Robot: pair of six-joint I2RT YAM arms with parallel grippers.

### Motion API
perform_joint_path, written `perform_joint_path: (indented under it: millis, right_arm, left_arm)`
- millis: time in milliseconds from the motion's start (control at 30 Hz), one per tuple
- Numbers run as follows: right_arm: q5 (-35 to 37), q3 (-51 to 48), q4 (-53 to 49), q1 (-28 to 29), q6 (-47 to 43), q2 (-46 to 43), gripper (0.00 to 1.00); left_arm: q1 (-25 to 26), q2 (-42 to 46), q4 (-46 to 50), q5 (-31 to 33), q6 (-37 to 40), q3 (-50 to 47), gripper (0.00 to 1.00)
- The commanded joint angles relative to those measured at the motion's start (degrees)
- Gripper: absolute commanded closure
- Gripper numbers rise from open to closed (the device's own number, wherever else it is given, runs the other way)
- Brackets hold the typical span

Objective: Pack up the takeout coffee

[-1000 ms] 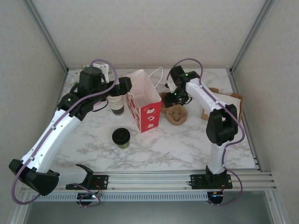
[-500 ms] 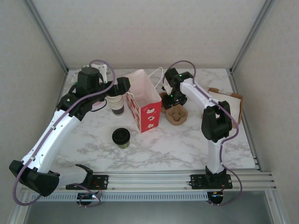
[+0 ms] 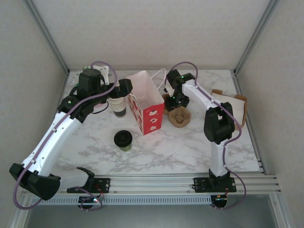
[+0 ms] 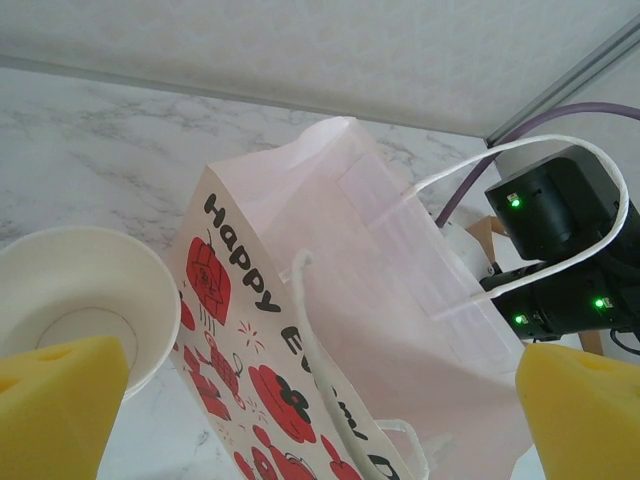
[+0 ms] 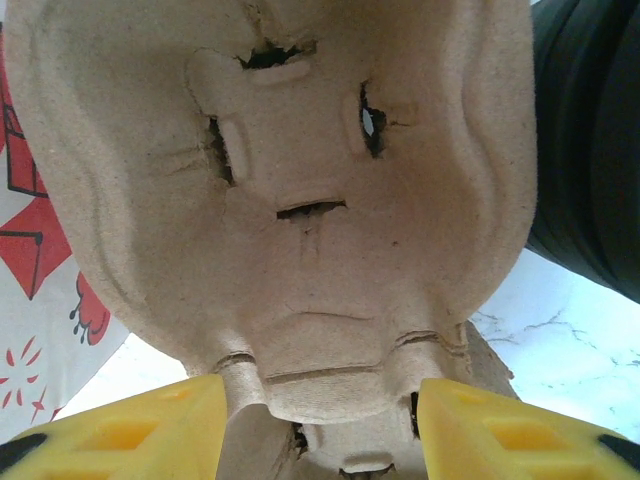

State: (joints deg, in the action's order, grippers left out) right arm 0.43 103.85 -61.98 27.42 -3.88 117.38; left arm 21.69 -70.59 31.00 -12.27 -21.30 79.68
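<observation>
Right wrist view gave me the closest look. The right jaws stood at a middling width, their yellow pads [image 5: 120, 430] flanking the near lip of the moulded pulp carrier [image 5: 290, 200], one on each side. The pads sat right at the lip's edges, but I could not tell whether they had bitten on it or only bracketed it. Just beside the carrier was the red-printed side of the paper bag [image 5: 30, 240].

On the left wrist view, the left jaws were spread wide with nothing gripped. They hung near the bag's open mouth, with the top of the stack of cream cups [image 4: 75, 300] just beyond one pad [image 4: 55, 400].

From the top external camera, the takeout coffee [image 3: 123, 139] stood upright and lidded on the tabletop [image 3: 190, 147]. It was in front of the bag and to its left, well apart from both jaws.

I judged the job barely begun. The coffee was in neither the carrier nor the bag, so seating it and loading it were both left to do.

As for containers, the bag stood upright with its mouth open and handles up. What I could see of its inside held nothing, though its depths were hidden. The carrier's wells looked empty, and so did the topmost cream cup.
</observation>
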Motion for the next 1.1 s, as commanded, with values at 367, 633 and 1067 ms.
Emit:
perform_joint_path:
  millis: [367,633,1067]
  right_arm:
    - [1.46,2.05,0.14,0.61,0.54,2.41,0.5]
    - [1.58,2.15,0.44,0.77,0.76,2.59,0.52]
    - [2.05,2.05,0.58,0.97,1.15,2.85,0.55]
  left_arm:
    - [-0.6,1.37,-1.64,-0.92,-0.6,-1.09,0.0]
    - [-0.65,1.44,-1.74,-1.0,-0.58,-1.28,0.0]
    - [-0.73,1.69,-1.41,-1.0,-0.48,-1.37,0.0]
